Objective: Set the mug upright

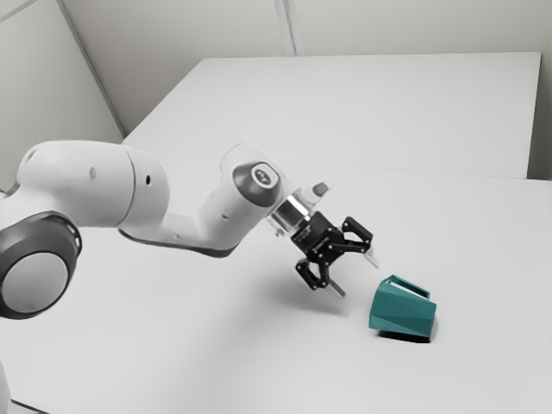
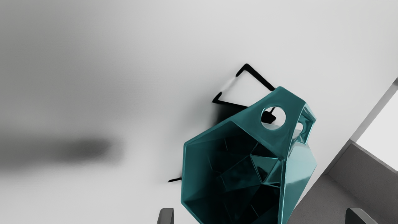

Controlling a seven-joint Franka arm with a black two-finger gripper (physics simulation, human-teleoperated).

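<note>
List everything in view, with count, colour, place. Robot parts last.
mug: 1, teal, lying on its side on the table, mouth toward the pincer
mug handle: 1, teal, on the mug's upper side
table: 1, white, under the mug
pale panel: 1, off-white, beyond the table
walls: count unclear, light grey, in the background
shadows: several, grey to black, on the table, darkest by the mug
grey surface: 1, dark grey, past the table's edge
arm: 1, white with dark grey joint parts, from the exterior view's left
pincer: 1, black with grey fingertips, open, above the table near the mug
</note>
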